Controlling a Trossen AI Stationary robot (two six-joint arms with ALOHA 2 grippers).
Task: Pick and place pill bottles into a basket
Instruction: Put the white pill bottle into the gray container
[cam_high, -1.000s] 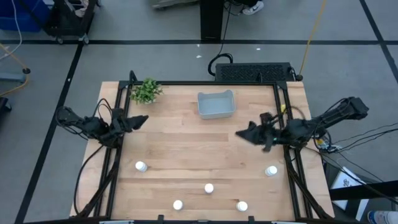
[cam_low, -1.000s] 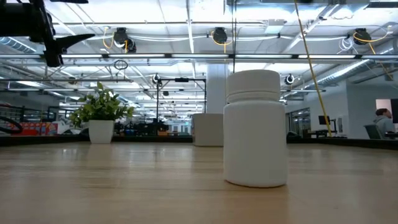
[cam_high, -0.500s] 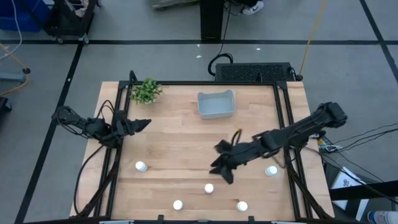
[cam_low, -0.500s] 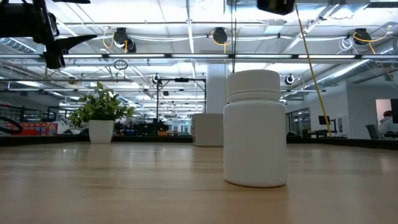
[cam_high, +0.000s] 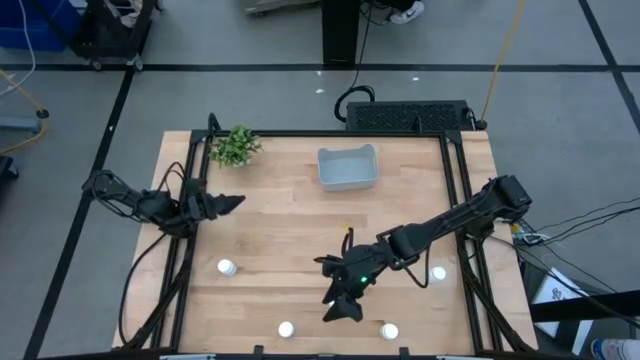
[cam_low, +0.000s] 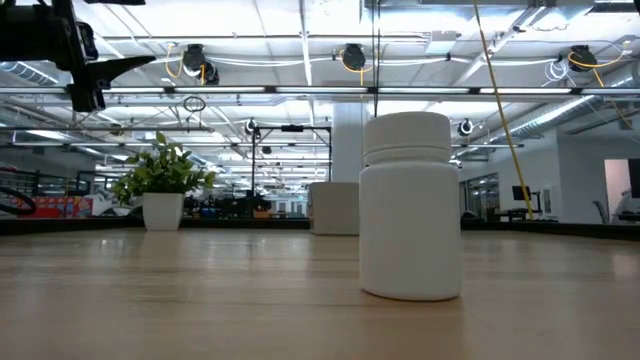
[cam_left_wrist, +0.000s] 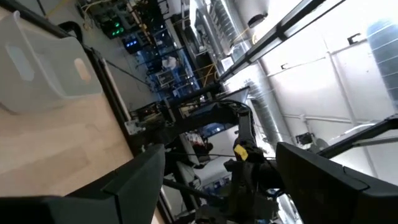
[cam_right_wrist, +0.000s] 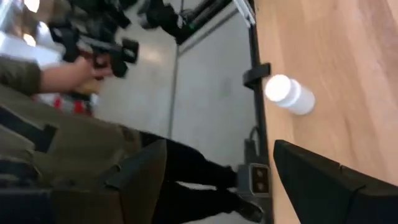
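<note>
High view: the right gripper (cam_high: 338, 295) reaches to the table's six o'clock, fingers spread wide and empty, covering where a pill bottle would sit. Four pill bottles (cam_high: 227, 267) dot the near half of the table. The basket (cam_high: 348, 168) sits at twelve o'clock. The left gripper (cam_high: 222, 203) waits open at nine o'clock.

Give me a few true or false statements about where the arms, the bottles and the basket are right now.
The basket holds no bottles: true.
The right gripper hangs over the basket: false, it is out among the bottles, well apart from the basket.
Four pill bottles show on the table in the high view: true.
The left gripper grips a bottle: false, its fingers are open and empty, near the table's left edge.
</note>
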